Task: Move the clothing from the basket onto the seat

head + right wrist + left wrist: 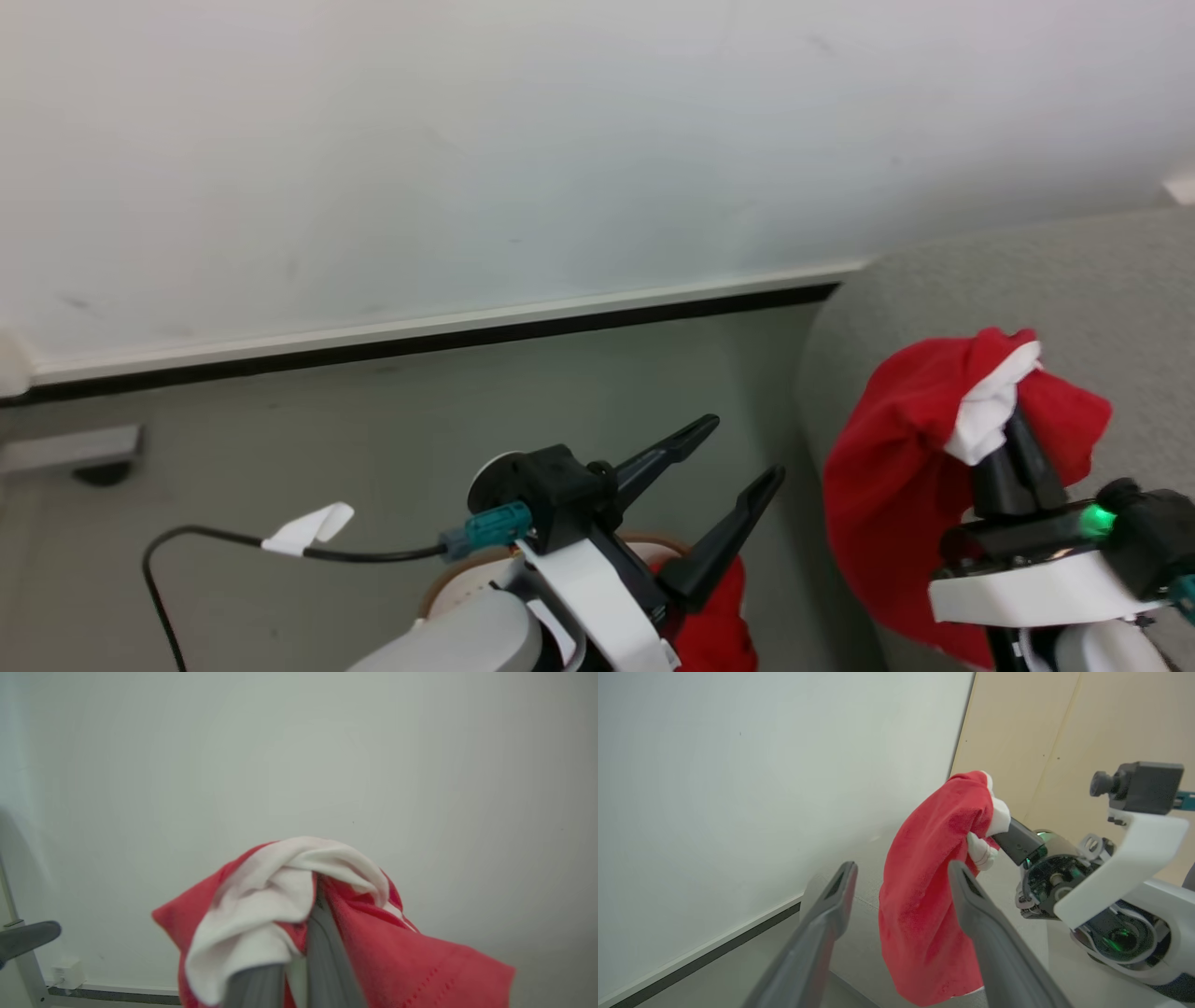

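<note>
My right gripper [1016,425] is shut on a red garment with white trim [896,485], which hangs bunched in the air in front of the light-grey seat [1074,280]. In the right wrist view the fingers [322,952] pinch its red and white folds [261,896]. My left gripper [747,448] stands open and empty above the basket, whose tan-brown rim [435,590] shows below the arm. More red clothing [719,621] lies in it. In the left wrist view the open fingers [840,891] frame the hanging garment [924,896] and the right gripper [1008,835].
A white wall with a black baseboard [420,341] runs behind the grey floor. A black cable with a white tag [308,530] loops off the left arm. A grey fixture [75,453] sits low at the far left. A tan panel [1064,728] stands beyond the seat.
</note>
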### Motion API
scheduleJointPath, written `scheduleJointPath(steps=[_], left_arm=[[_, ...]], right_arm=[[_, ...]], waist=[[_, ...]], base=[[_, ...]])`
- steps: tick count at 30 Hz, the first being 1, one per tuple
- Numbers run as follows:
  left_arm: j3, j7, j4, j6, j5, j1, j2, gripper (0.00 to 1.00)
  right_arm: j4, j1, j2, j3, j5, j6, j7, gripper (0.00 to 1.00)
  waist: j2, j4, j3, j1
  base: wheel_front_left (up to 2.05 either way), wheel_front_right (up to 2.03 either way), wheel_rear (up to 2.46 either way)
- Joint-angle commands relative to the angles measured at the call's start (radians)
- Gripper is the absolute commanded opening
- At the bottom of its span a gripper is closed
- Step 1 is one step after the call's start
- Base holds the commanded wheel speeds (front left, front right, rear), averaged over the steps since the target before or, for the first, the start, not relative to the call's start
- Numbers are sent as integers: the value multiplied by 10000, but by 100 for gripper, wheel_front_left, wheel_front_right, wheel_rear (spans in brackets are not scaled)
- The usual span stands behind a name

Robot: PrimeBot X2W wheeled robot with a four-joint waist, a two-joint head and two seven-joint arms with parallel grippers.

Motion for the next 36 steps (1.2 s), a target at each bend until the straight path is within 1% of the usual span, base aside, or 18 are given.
scheduleJointPath(steps=[1,5,9,10,13,18,24,26,32,36], left_arm=[[-33,-116,-10,-40,239,-42,106,100],[-158,-210,-9,-125,498,-117,202,100],[-197,-270,58,-95,751,-135,293,100],[-197,-270,58,-95,751,-135,293,100],[-235,-326,88,-75,924,-163,381,100],[-219,-402,189,-39,1207,-117,415,100],[-180,-434,295,-121,1307,-72,355,100],[-188,-444,302,-139,1339,-102,349,100],[-233,-314,128,-218,1459,-371,516,100],[-152,-143,-134,-231,1477,-588,770,100]], right_arm=[[-243,161,-75,-297,-176,-21,-26,0],[-717,435,-197,-972,-295,-21,-28,0],[-1160,748,-210,-1482,-326,-21,-25,0],[-1160,748,-210,-1482,-326,-21,-25,0],[-1346,864,-157,-1616,-185,-21,-26,0],[-1461,915,-94,-1497,-139,-21,-26,0],[-1605,761,-67,-1455,-267,-21,-26,0],[-1575,606,-188,-1408,-357,-21,-26,0],[-1298,-560,-971,-1173,-774,-22,51,0],[-1111,-1760,-1576,-1414,-754,-22,397,0]], waist=[[-1,-932,236,0],[-1,-1649,354,0],[-1,-2223,528,0],[-1,-2223,528,0],[-1,-2552,652,0],[-1,-2890,759,0],[-1,-2961,832,0],[-1,-2926,904,0],[-1,-2594,1486,0],[-1,-2143,2196,0]], base=[[0,0,0],[0,0,0],[0,0,0],[0,0,0],[0,0,0],[0,0,0],[0,0,0],[0,0,0],[0,0,0],[0,0,0]])
